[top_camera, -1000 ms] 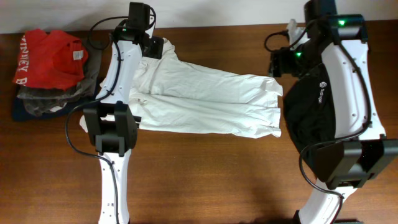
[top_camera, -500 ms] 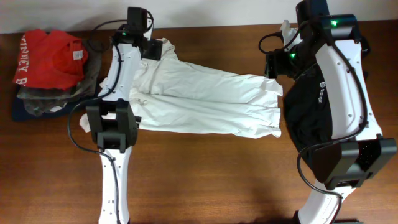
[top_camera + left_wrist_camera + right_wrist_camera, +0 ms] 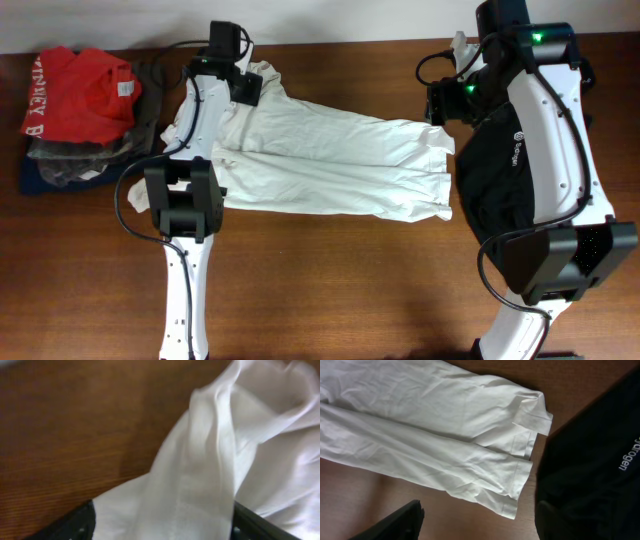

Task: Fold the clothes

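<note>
The white T-shirt [image 3: 330, 160] lies folded into a long band across the middle of the table, with no letters showing. My left gripper [image 3: 250, 85] is at its far left corner. In the left wrist view its fingers [image 3: 164, 527] stand wide apart with white shirt cloth [image 3: 210, 460] bunched between them. My right gripper [image 3: 445, 100] is open and empty, hovering over the shirt's right end [image 3: 435, 435]; its fingers [image 3: 477, 520] frame the shirt's edge and bare table. The black garment [image 3: 500, 180] lies at the right under my right arm, its small white logo visible in the right wrist view [image 3: 625, 455].
A red garment with white letters [image 3: 80, 90] tops a pile of grey and navy folded garments [image 3: 60, 165] at the far left. The brown wooden table [image 3: 330, 280] stretches in front of the shirt. A pale wall edge runs along the back.
My left gripper has shifted down and slightly toward the front along the shirt's far corner. My right gripper moved a little left early on, then held still.
</note>
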`<state>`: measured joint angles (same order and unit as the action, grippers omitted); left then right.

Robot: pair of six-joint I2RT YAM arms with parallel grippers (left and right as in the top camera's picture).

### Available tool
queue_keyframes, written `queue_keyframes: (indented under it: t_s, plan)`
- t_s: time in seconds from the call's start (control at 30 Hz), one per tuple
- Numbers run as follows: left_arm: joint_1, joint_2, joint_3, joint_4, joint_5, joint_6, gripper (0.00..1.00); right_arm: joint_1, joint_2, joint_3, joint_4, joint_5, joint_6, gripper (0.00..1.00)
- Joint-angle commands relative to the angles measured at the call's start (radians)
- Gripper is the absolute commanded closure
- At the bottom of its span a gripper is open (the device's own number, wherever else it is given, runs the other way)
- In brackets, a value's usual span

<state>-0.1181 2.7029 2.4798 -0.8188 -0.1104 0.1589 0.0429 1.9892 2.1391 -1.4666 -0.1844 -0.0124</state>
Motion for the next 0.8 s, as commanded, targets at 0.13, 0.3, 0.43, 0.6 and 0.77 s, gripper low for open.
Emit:
queue_keyframes:
  t_s: [0.13, 0.3, 0.43, 0.6, 0.77]
  plan:
    - [0.002, 0.036, 0.016, 0.006, 0.0, 0.019, 0.61, 0.005, 0.002, 0.017, 0.019, 0.013, -0.006, 0.24]
    - [0.002, 0.035, 0.039, 0.003, -0.04, 0.019, 0.63, 0.005, 0.002, 0.017, 0.035, 0.013, -0.006, 0.24]
    - [0.0, 0.035, 0.1, -0.029, -0.043, 0.019, 0.63, 0.005, 0.004, 0.012, 0.051, 0.013, -0.006, 0.24]
    - [-0.004, 0.035, 0.203, -0.089, -0.043, 0.018, 0.63, 0.005, 0.014, 0.011, 0.053, 0.013, -0.006, 0.24]
    - [-0.008, 0.035, 0.229, -0.125, -0.043, 0.019, 0.84, 0.005, 0.016, 0.011, 0.053, 0.013, -0.006, 0.24]
